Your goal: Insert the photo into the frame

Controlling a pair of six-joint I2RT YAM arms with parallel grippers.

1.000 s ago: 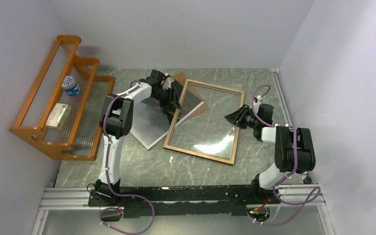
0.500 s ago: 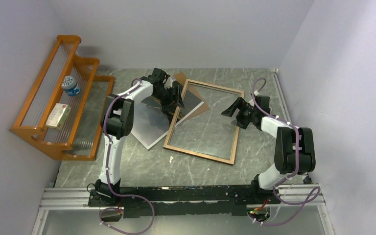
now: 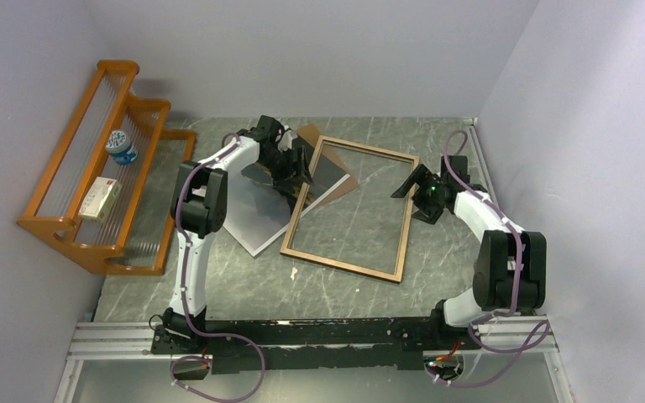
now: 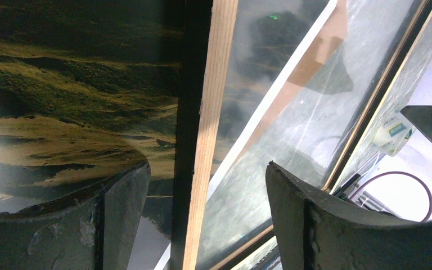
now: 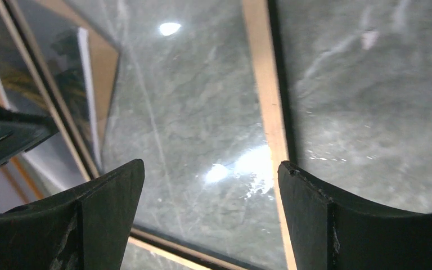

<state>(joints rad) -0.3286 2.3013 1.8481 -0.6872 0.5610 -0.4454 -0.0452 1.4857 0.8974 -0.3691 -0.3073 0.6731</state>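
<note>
The frame (image 3: 301, 214) lies flat in mid-table, brown wood back upward, with marble showing through its glossy opening. The photo (image 3: 254, 220) lies face up to its left, one corner tucked under the frame's left rail. In the left wrist view the dark landscape of the photo (image 4: 62, 101) sits beside that rail of the frame (image 4: 205, 129). My left gripper (image 3: 301, 170) (image 4: 202, 191) is open astride this rail without touching it. My right gripper (image 3: 405, 186) (image 5: 211, 185) hangs open over the right rail of the frame (image 5: 261, 84), holding nothing.
A brown backing board (image 3: 346, 186) lies under the frame's far left corner. An orange wooden rack (image 3: 92, 180) stands at the left with a bottle (image 3: 122, 147) and a small box (image 3: 99, 198). A white scrap (image 3: 295, 273) lies near the frame's front rail. Walls close in on the left, back and right.
Both grippers have opened. The right one opened above the frame, just inside its right rail, and drew back toward the far right. The left one stays at the left rail.
</note>
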